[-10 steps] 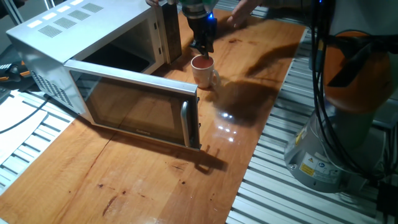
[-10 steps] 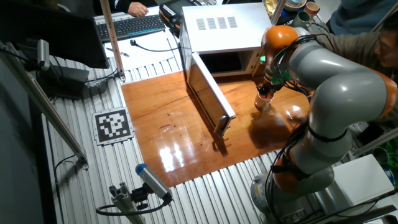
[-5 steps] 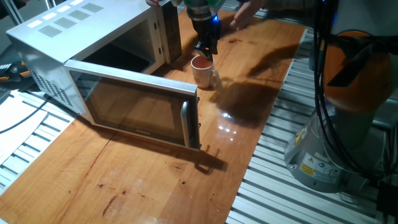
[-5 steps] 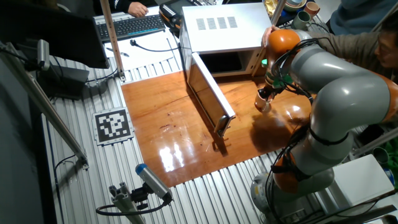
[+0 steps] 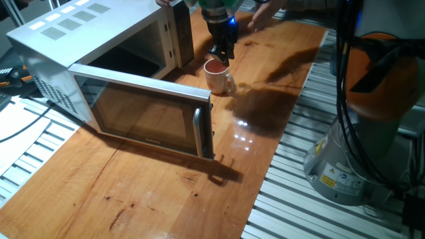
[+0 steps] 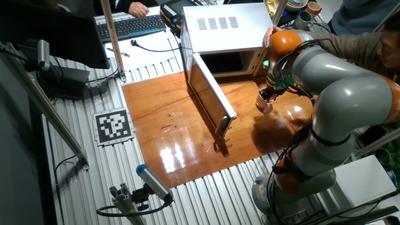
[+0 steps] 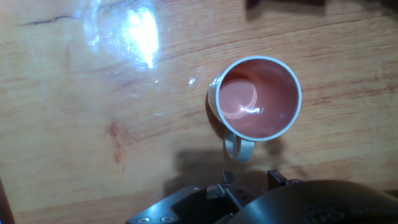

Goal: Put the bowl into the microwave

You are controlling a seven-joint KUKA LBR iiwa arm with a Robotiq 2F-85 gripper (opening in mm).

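Note:
The bowl (image 5: pixel 217 76) is a small cream-white cup with a reddish-brown inside and a side handle. It stands upright on the wooden table just right of the microwave (image 5: pixel 60 41). The microwave's dark glass door (image 5: pixel 143 111) is swung open and its cavity is empty. The bowl and microwave also show in the other fixed view (image 6: pixel 264 105) (image 6: pixel 225 25). My gripper (image 5: pixel 223 54) hangs just above the bowl's far rim without touching it. In the hand view the bowl (image 7: pixel 258 99) lies straight below, and my gripper (image 7: pixel 250 179) shows two fingertips a little apart, holding nothing.
The open door's handle (image 5: pixel 197 129) sticks out toward the table's front. The robot's base (image 5: pixel 362 133) stands at the right beside the table edge. A person's hand (image 5: pixel 262 13) rests at the back of the table. A keyboard (image 6: pixel 131 26) lies to the left of the microwave.
My gripper has shifted slightly right. The bowl and the microwave door have not moved.

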